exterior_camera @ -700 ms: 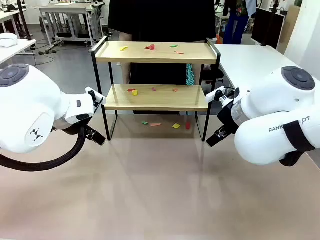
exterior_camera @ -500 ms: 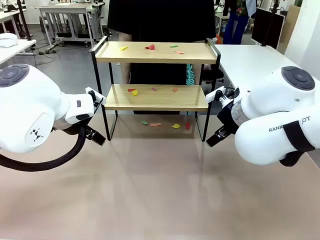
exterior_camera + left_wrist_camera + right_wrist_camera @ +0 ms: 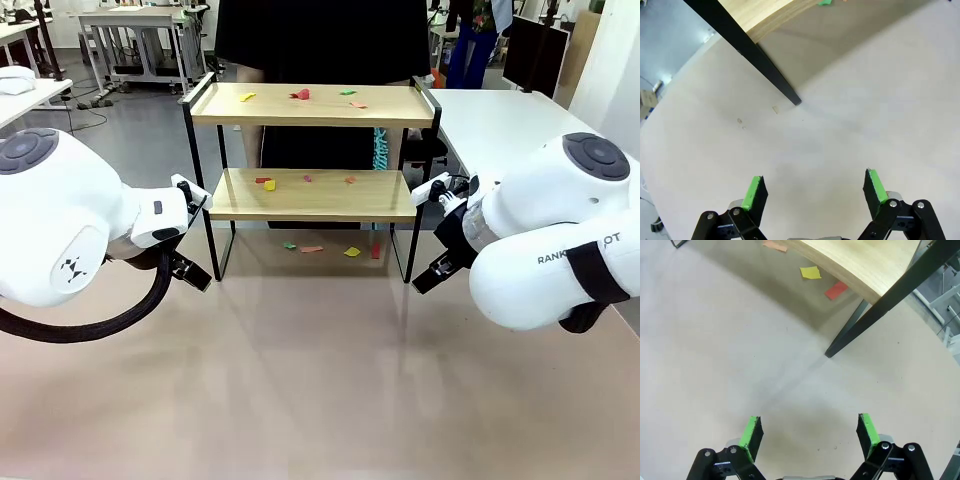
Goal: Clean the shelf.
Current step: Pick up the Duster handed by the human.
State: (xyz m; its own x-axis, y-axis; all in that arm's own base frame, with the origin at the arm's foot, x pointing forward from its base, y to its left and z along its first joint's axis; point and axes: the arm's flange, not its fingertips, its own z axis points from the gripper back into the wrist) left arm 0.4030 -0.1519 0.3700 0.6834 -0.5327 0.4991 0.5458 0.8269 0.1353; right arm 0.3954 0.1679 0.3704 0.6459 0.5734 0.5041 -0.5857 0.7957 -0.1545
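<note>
From my station I judged the cleaning not yet begun. The shelf (image 3: 390, 112) stood at the far middle of the worktop (image 3: 320, 380), with a person (image 3: 320, 40) close behind it, and both its boards carried litter. The top board (image 3: 300, 112) held four bits of coloured paper: a yellow scrap (image 3: 247, 97), a red scrap (image 3: 301, 95), a green scrap (image 3: 347, 92) and an orange scrap (image 3: 358, 104). The lower board (image 3: 310, 203) held a red-and-yellow pair (image 3: 266, 183) touching near its left end, plus two smaller specks toward the middle and right. Four fallen scraps (image 3: 352, 252) lay on the worktop beneath the shelf, between its legs. My left pincer (image 3: 815, 187) hung near the front left leg (image 3: 765, 67), jaws spread wide with nothing between the green pads. My right pincer (image 3: 810, 432) was just as wide and empty, near the front right leg (image 3: 875, 320) and closest to the yellow and red fallen bits. So everything was left to do: every scrap had to come off both boards, and I reckoned the ones underneath too. Where they should end up I could not tell.
</note>
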